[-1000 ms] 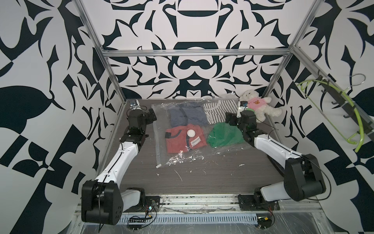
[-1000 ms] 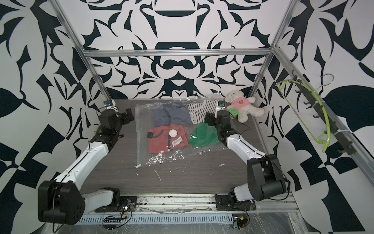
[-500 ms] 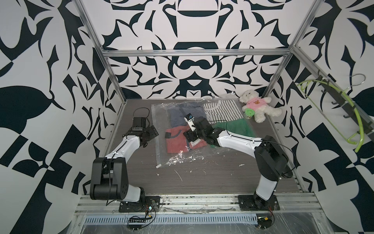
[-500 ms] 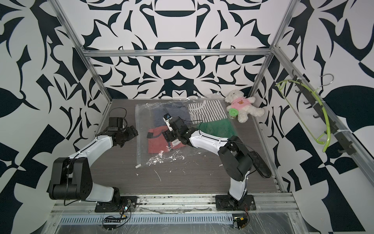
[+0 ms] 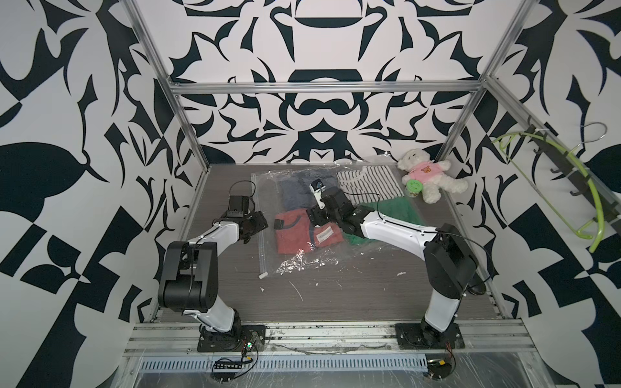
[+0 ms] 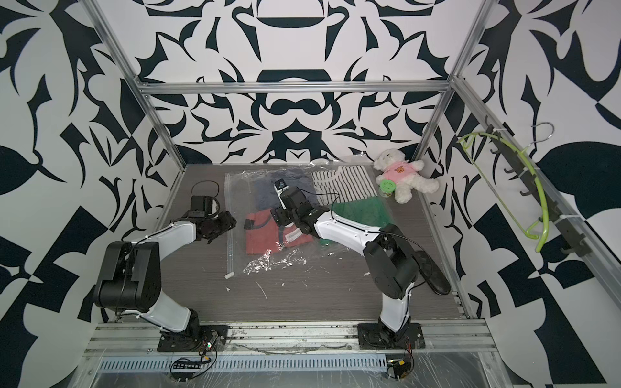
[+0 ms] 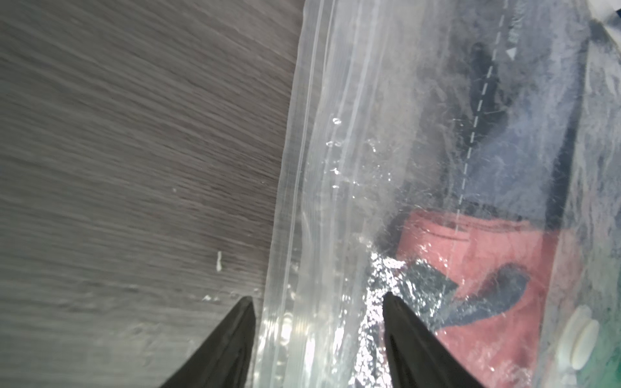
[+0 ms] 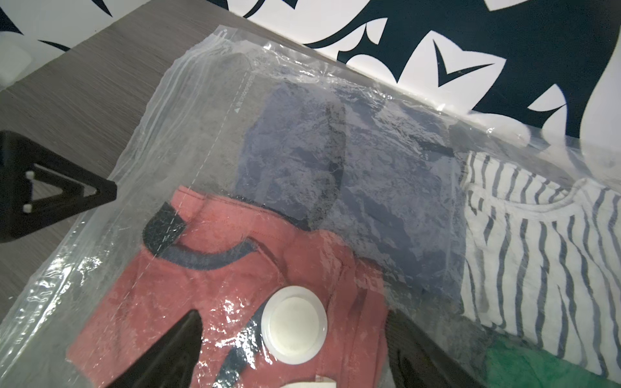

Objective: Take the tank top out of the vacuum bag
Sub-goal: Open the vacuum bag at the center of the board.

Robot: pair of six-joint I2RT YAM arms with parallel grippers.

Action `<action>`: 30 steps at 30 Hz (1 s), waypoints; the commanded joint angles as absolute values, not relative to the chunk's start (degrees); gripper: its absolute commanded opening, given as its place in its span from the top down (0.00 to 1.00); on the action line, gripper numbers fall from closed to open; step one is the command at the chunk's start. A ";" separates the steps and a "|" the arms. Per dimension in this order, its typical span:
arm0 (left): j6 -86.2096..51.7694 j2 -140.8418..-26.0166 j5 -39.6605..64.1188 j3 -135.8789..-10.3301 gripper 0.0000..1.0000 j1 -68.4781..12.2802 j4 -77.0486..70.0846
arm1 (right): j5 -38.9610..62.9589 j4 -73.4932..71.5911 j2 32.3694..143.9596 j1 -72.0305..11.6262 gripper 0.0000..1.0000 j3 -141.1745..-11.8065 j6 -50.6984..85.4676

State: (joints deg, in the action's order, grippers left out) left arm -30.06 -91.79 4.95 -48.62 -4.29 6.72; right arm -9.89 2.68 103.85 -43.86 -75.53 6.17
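The clear vacuum bag lies flat on the grey table, its zip strip along the left edge and the white slider clip at the near end. Inside lies the red tank top with navy trim. My left gripper is low at the bag's left edge, open, and the zip strip runs between its fingers. My right gripper hovers open above the bag over the tank top, one finger either side of the round white valve.
The bag also holds a navy garment, a striped shirt and a green garment. A white teddy bear and a green cup sit at the back right. A green hanger hangs on the right wall.
The left arm came down from the back left to the zip edge and its jaws narrowed. The right arm swung from the green garment leftward over the tank top.
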 commanded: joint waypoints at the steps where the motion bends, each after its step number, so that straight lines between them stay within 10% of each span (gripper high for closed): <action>1: -29.71 -93.78 7.78 -49.63 0.49 -4.57 3.80 | -12.91 0.24 99.92 -43.85 0.12 -74.59 7.73; 12: -31.32 -92.10 8.14 -51.53 1.00 -5.78 6.34 | -13.31 0.91 99.04 -43.81 0.09 -74.97 7.97; 30: -37.36 -82.10 9.54 -52.93 1.00 -12.11 9.75 | 23.92 -10.03 108.08 -44.86 0.16 -76.31 36.76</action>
State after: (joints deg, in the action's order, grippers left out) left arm -35.90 -85.34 8.88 -51.35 -11.16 8.36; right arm 17.80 -4.60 108.40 -44.16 -75.68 30.50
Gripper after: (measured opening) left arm 0.050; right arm 0.845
